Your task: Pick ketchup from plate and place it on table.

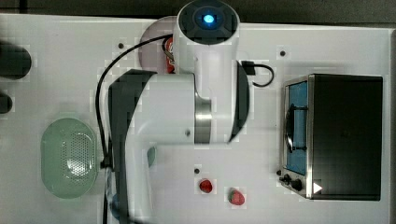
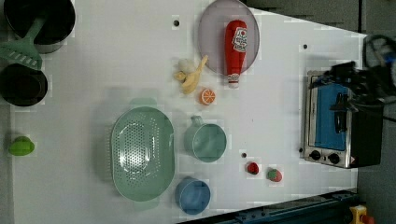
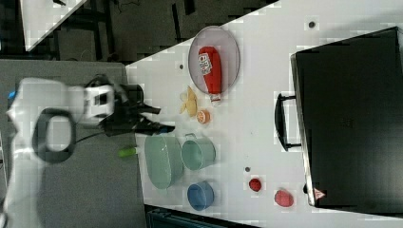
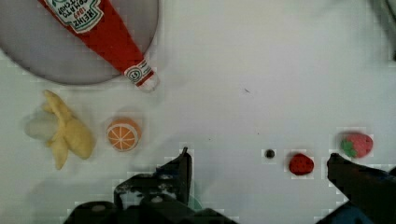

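The tool [image 4: 257,158] hangs above the white tabletop [image 4: 261,60], its two dark fingers spread wide and holding nothing, with two small red strawberry-like pieces [image 4: 301,164] lying between and just past the fingertips. Well apart from it, the ketchup [image 4: 100,35] lies on its side across the pale round plate [image 4: 37,60], its white cap poking over the plate's rim onto the tabletop. A peeled banana [image 4: 65,133] and an orange slice [image 4: 123,134] sit just beside that rim, near the cap. In the left view, a green perforated basket [image 2: 142,154] and a teal cup [image 2: 205,142] stand farther from the plate.

The pick has not begun. The likely trouble lies ahead: a bottle lying flat can roll or skid on the smooth plate if the fingers close off-centre, and a low approach from the cap side could knock the banana or the orange slice.
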